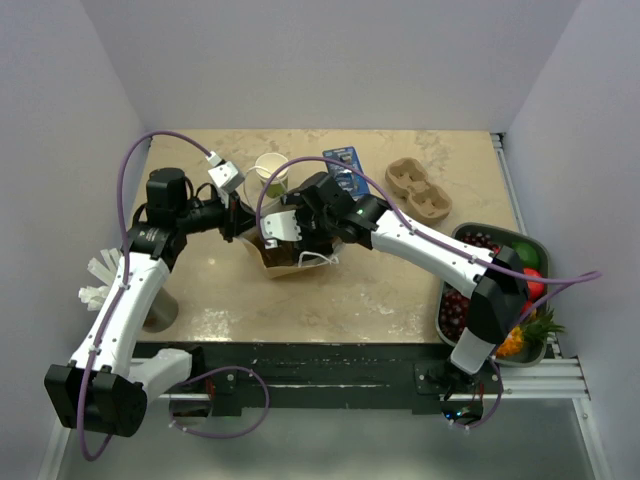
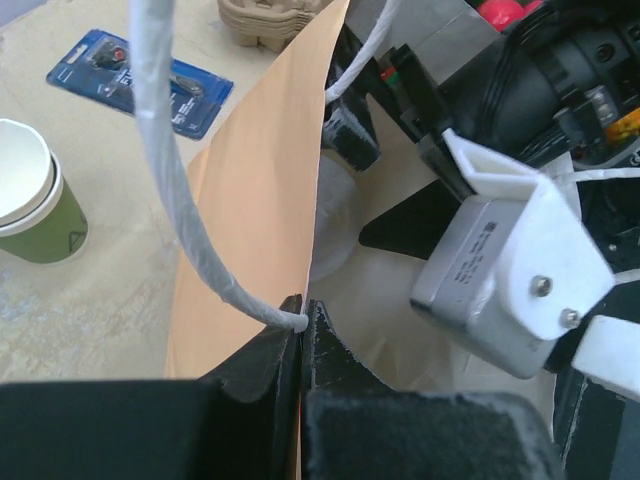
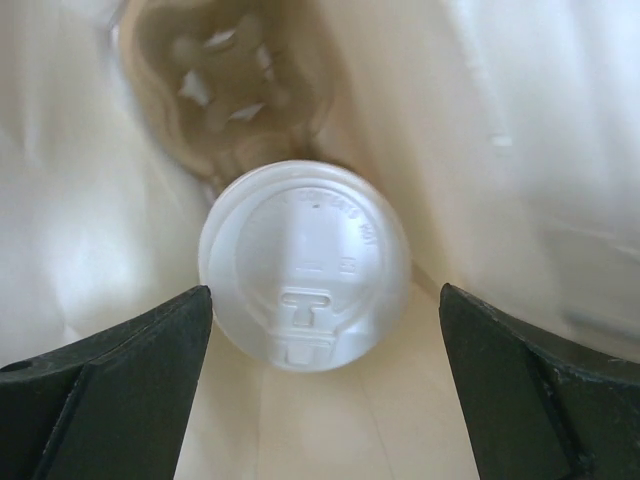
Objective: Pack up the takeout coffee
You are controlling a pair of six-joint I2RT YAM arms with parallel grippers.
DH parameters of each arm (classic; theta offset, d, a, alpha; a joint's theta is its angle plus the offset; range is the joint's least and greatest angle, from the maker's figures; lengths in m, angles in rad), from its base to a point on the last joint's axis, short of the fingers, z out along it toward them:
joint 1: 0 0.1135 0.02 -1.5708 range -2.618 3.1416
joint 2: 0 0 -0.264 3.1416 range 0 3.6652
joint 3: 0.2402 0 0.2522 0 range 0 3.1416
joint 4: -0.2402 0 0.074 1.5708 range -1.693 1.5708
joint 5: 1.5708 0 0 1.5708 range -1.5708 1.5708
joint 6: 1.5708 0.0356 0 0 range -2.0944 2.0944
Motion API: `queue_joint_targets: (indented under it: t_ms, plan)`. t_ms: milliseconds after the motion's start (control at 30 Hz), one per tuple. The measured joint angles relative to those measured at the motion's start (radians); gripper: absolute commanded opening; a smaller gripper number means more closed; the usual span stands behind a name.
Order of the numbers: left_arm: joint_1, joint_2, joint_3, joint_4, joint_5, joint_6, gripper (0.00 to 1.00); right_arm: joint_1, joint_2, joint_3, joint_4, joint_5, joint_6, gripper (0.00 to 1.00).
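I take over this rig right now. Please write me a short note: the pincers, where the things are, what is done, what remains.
Left pincer: shut on the edge of the paper bag, next to its handle.
Right pincer: open, down inside the bag, one finger on each side of the takeout coffee, not touching it.
Coffee: upright at the bottom of the bag, white lid on.
Done: the coffee is in the bag.
Left to do: probably lift the right arm out, then let go of the bag.
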Motion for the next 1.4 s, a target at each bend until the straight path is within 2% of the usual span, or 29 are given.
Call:
queue_joint_targets:
  t_ms: [267, 467, 733, 1033, 1267, 1300, 1367, 1400]
  plan:
    - [0.0, 0.049, 0.017, -0.003, 0.04, -0.04, 0.0, -0.003, -0.048, 0.066, -0.075, -0.032, 0.061, 0.99]
    - [0.0, 0.092, 0.063, -0.106, 0.052, -0.048, 0.0, -0.006, -0.104, 0.093, -0.085, -0.077, 0.126, 0.99]
    - [0.0, 0.104, 0.158, -0.241, 0.034, -0.013, 0.0, -0.006, -0.129, 0.163, -0.011, -0.098, 0.253, 0.99]
    - [0.002, 0.104, 0.172, -0.382, -0.028, 0.062, 0.0, -0.016, -0.131, 0.264, 0.115, -0.133, 0.394, 0.99]
    - [0.026, 0.104, 0.199, -0.472, -0.064, 0.12, 0.0, -0.146, -0.119, 0.347, 0.181, -0.146, 0.561, 0.99]
    - [0.029, 0.104, 0.204, -0.484, -0.072, 0.129, 0.09, -0.173, -0.109, 0.36, 0.187, -0.155, 0.586, 0.99]
    - [0.033, 0.103, 0.212, -0.503, -0.083, 0.145, 0.19, -0.238, -0.072, 0.397, 0.21, -0.168, 0.647, 0.99]
    - [0.033, 0.103, 0.215, -0.514, -0.09, 0.152, 0.28, -0.261, -0.056, 0.406, 0.217, -0.173, 0.666, 0.99]
